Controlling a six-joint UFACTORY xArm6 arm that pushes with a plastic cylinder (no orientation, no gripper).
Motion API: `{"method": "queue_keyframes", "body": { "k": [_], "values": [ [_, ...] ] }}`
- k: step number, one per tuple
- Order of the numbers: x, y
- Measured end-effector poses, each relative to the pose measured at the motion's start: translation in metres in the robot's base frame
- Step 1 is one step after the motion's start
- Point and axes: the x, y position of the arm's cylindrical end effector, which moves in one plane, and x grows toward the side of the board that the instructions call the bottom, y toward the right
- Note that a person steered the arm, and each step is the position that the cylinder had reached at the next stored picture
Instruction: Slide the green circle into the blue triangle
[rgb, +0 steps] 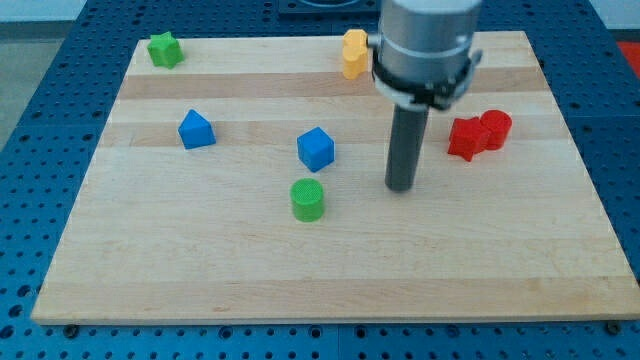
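The green circle (308, 199) is a short green cylinder near the board's middle. The blue triangle (196, 130) sits to the upper left of it, well apart. A blue cube (316, 148) stands just above the green circle, with a small gap. My tip (401, 186) is on the board to the right of the green circle, about a hand's width away and touching no block.
A green star-like block (164, 49) sits at the top left corner. A yellow block (353, 53) is at the top edge beside the arm. Two red blocks (478, 134) touch each other at the right. The wooden board (330, 280) lies on a blue perforated table.
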Motion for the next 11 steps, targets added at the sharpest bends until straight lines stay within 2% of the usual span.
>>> {"method": "queue_keyframes", "body": {
  "k": [1, 2, 3, 5, 6, 8, 9, 11],
  "values": [
    [0.053, -0.005],
    [0.054, -0.04],
    [0.034, -0.077],
    [0.025, -0.137],
    [0.025, -0.131],
    [-0.008, -0.091],
    [-0.031, -0.113],
    [-0.049, -0.21]
  ]
}}
